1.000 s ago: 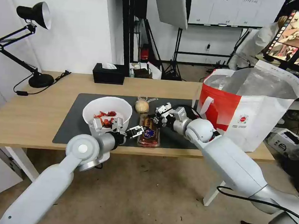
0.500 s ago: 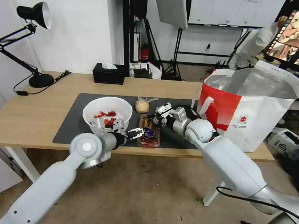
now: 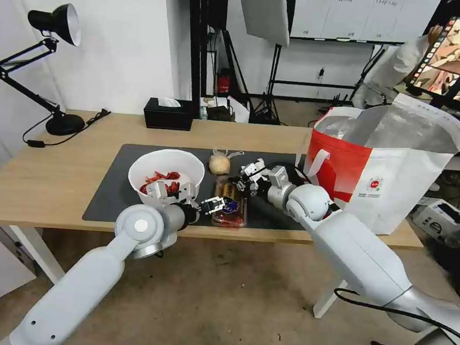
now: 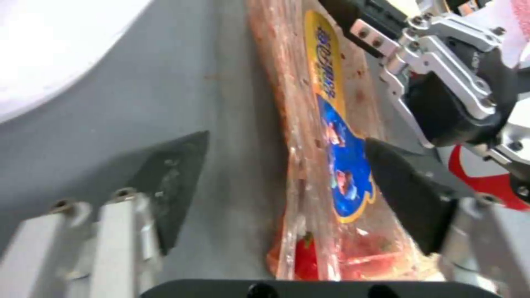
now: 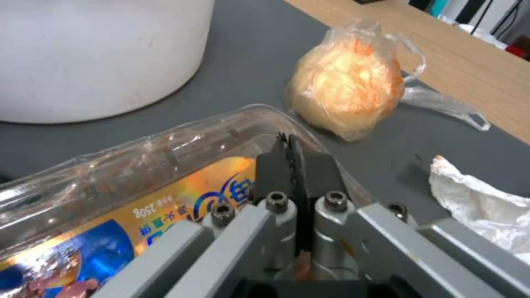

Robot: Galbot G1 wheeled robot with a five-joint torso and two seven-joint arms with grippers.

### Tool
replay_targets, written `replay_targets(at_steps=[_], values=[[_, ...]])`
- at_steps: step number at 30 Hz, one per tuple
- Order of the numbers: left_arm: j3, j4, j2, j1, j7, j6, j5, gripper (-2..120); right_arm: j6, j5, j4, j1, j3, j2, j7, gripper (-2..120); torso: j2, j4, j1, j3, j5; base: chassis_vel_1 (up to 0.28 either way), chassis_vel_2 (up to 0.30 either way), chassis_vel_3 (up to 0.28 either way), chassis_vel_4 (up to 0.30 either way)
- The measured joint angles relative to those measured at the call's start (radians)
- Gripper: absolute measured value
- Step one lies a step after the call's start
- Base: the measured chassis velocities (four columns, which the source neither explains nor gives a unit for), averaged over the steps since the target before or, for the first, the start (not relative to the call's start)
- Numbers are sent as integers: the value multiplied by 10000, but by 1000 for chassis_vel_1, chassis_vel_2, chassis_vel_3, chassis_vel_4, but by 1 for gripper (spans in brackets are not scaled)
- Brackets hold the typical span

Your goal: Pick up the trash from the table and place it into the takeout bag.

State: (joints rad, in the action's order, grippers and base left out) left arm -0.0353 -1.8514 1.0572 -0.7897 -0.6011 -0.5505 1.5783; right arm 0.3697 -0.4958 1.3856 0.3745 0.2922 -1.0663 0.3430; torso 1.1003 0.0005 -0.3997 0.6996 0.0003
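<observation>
The clear plastic tray (image 3: 230, 209) lies on the dark mat, with a blue and yellow label (image 4: 331, 136) on its lid. My left gripper (image 3: 214, 203) is open, and its black pads (image 4: 172, 182) straddle the tray's near end (image 4: 326, 231). At the far end my right gripper (image 3: 240, 183) is shut, tips (image 5: 291, 142) at the tray's rim (image 5: 165, 140); whether it pinches the rim is unclear. The white bowl (image 3: 166, 173) with red shells stands left of the tray. Behind the tray lies the wrapped beige ball (image 3: 219, 164). A crumpled tissue (image 5: 486, 207) lies near it. The takeout bag (image 3: 397, 165) stands open at the right.
A black tissue box (image 3: 168, 114) and a black desk lamp (image 3: 57, 120) stand at the back left of the table (image 3: 41, 177). The bag reaches the table's right end. A stand and monitors are behind.
My left gripper has moved down at the tray's near end. The right arm has stayed in place.
</observation>
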Motion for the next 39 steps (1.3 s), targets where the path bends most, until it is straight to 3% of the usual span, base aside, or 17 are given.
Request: replay_targets(at_steps=[12,18,21,35,39], values=[[93,44,10,-69,-15,165,0,30,-3,3,84,64,-40,21,-6,0,-4,-14,-3,4,-6,0,0,0,0],[98,13,56,-156,27,239,-51,6,-2,-3,157,116,-136,87,-15,0,-3,-9,-4,4,-5,0,0,0,0],[102,8,57,-144,47,268,-53,1,-2,-15,192,130,-144,130,-18,0,-4,-8,-4,4,-4,0,0,0,0],[235,-53,-43,93,23,471,-40,1,-46,-198,417,204,-263,215,-67,0,-5,-4,-5,6,-2,0,0,0,0],[263,-101,-52,176,13,551,-27,1,-198,-477,773,326,-439,310,-728,0,-5,-4,-5,6,-2,0,0,0,0]])
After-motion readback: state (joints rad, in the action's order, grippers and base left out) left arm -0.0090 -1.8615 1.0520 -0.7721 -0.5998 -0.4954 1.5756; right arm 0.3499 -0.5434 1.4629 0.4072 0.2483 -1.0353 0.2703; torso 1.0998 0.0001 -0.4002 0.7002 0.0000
